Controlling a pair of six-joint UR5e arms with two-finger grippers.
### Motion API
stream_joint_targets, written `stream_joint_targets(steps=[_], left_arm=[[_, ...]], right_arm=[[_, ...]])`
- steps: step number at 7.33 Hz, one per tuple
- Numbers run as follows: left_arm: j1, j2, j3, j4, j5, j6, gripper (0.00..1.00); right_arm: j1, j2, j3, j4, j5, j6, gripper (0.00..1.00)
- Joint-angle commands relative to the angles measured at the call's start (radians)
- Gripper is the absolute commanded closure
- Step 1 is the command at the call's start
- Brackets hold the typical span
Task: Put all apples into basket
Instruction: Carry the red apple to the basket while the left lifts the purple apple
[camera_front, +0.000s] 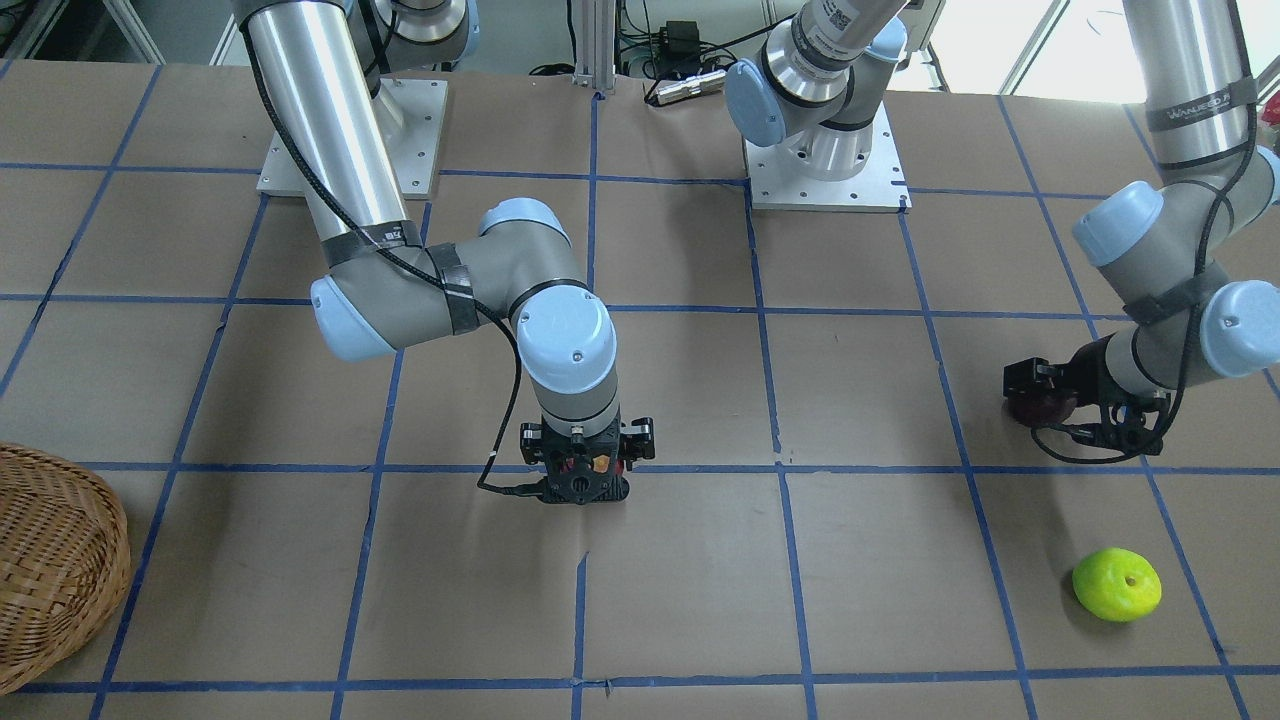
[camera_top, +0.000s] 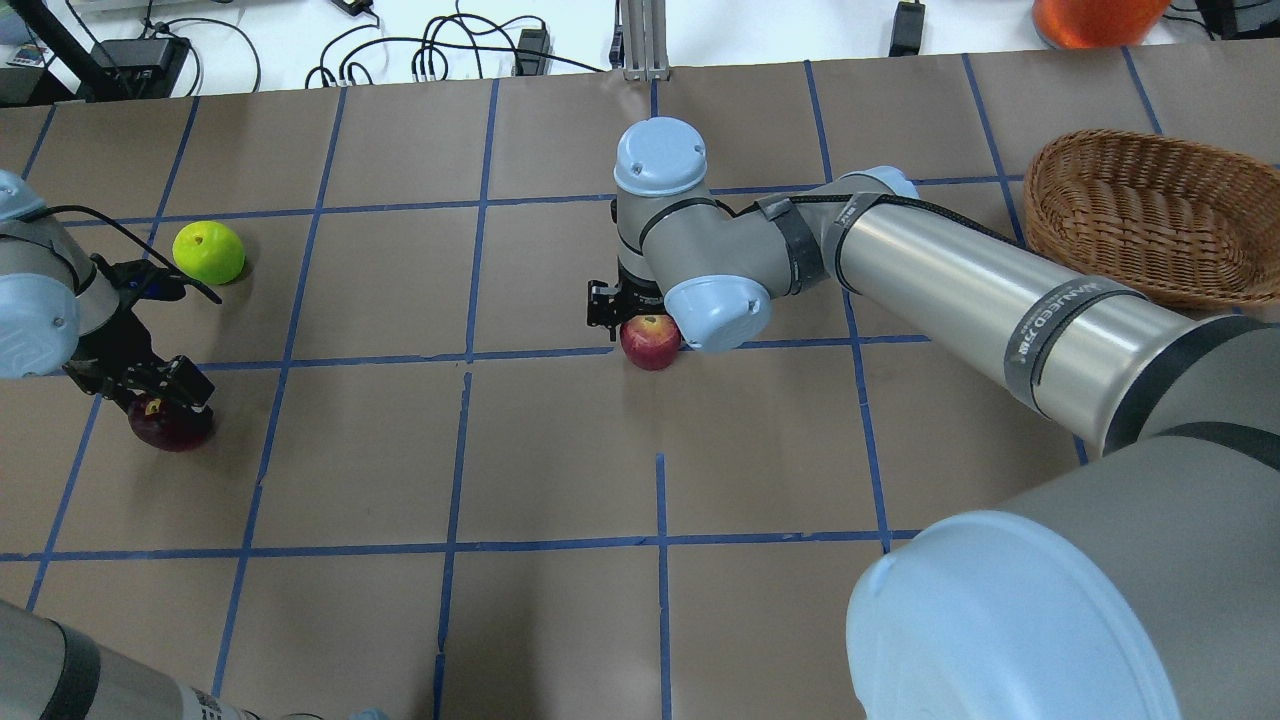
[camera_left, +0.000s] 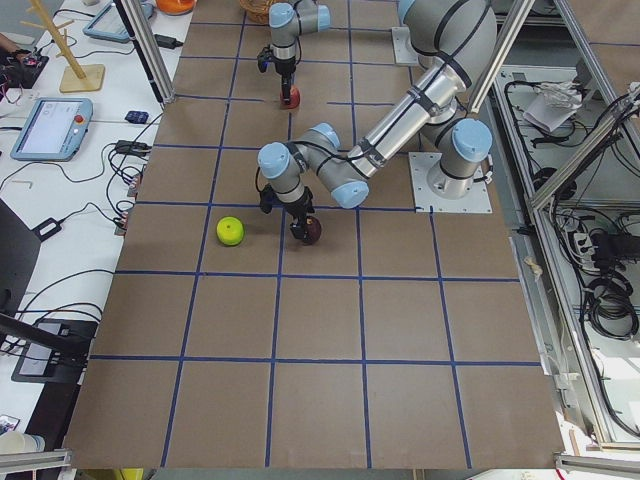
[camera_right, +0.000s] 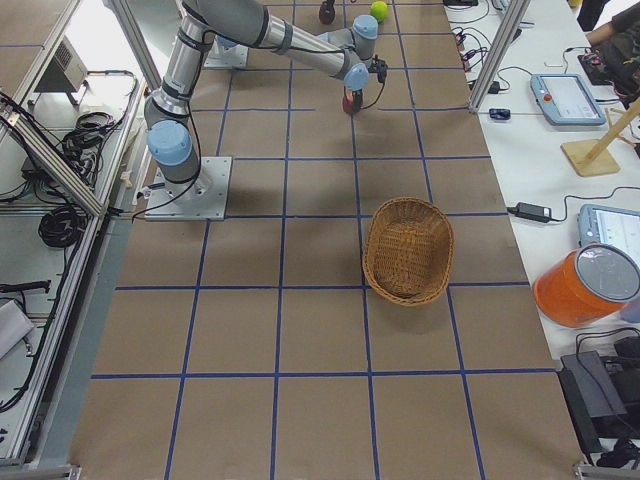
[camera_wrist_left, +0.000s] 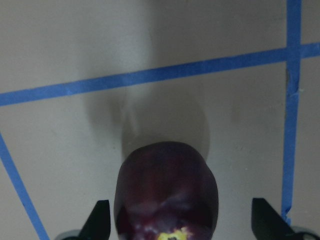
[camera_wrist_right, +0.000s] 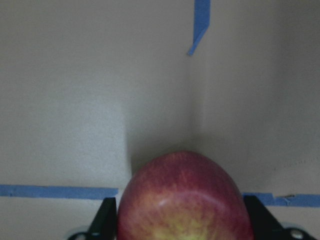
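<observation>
The dark maroon apple (camera_top: 172, 424) lies on the table at the left. My left gripper (camera_top: 160, 392) is open and straddles it, and in the left wrist view the apple (camera_wrist_left: 167, 192) sits between the fingertips (camera_wrist_left: 101, 220) with a gap on each side. My right gripper (camera_top: 640, 318) is open around the red apple (camera_top: 650, 343) at the table's middle, low at the surface. In the right wrist view the red apple (camera_wrist_right: 185, 200) fills the space between the fingers (camera_wrist_right: 106, 217). The lime green apple (camera_top: 208, 252) lies free beyond the left gripper. The wicker basket (camera_top: 1140, 215) stands at the far right.
The basket (camera_front: 50, 560) holds no apple. Blue tape lines grid the brown table. The two arm bases (camera_front: 825, 160) stand at the robot's edge. An orange container (camera_right: 585, 285) and tablets sit on a side bench beyond the basket (camera_right: 408, 250).
</observation>
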Motion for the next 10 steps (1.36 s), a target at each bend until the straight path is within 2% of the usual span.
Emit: stream_joint_targets(steps=[1,2,3,4,5,7,8,10], left_arm=[[0.0,-0.009,-0.001,0.005,0.003,-0.004,0.37],[-0.001,0.009,0.006,-0.003,0.008,-0.004,0.75],[-0.015,0.026,0.011,-0.016,0.005,-0.011,0.91],[-0.03,0.05,0.022,-0.042,-0.016,-0.061,0.96],[-0.091,0.075,0.064,-0.105,-0.083,-0.183,0.96],[-0.278,0.096,0.143,-0.228,-0.171,-0.526,0.96],[-0.358,0.086,0.158,-0.225,-0.238,-0.7,0.96],[-0.54,0.051,0.224,-0.186,-0.302,-0.988,0.96]], right_arm=[[0.013,-0.011,-0.013,0.011,-0.021,-0.005,0.99],[-0.024,-0.051,-0.058,0.046,0.06,-0.005,1.0],[-0.109,-0.092,-0.123,0.178,0.061,-0.054,1.0],[-0.227,-0.141,-0.143,0.24,0.038,-0.197,1.0],[-0.368,-0.187,-0.164,0.305,-0.012,-0.35,1.0],[-0.65,-0.208,-0.165,0.307,-0.063,-0.712,1.0],[-0.776,-0.188,-0.186,0.274,-0.068,-0.942,1.0],[-0.939,-0.058,-0.243,0.223,-0.06,-1.167,1.0]])
